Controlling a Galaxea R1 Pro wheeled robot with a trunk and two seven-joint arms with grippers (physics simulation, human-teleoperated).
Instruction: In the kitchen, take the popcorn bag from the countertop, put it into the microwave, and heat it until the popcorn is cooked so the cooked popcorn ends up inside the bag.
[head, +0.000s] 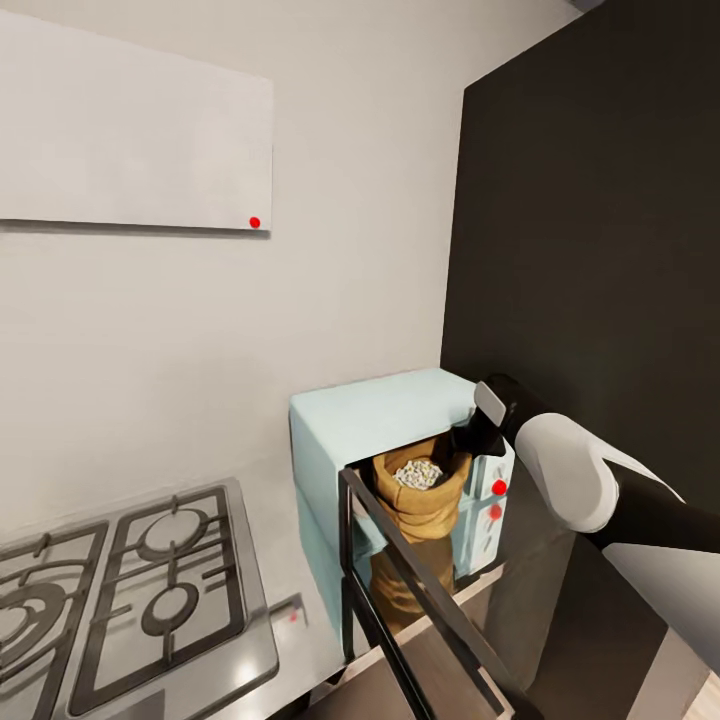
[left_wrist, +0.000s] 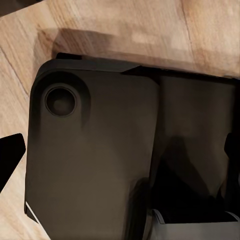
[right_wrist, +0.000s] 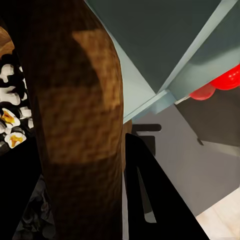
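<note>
The robot's white-and-black right arm (head: 590, 490) reaches in from the near right, its black two-fingered right gripper (head: 478, 432) clamped on a brown sack's rim.

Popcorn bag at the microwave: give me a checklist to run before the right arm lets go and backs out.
1. Microwave door open wide: ok, it is swung out toward the camera.
2. Popcorn bag upright: ok, its mouth faces up in the head view.
3. Popcorn still in the bag: ok, kernels heap in the mouth, none seen spilled.
4. Bag fully inside the cavity: cannot tell, it stands at the opening and its depth is unclear.
5. Right gripper jaws on the bag rim: cannot tell, the rim sits tight against them but the grip itself is hidden.
6. Bag clear of the door's swing: cannot tell from these views.
</note>
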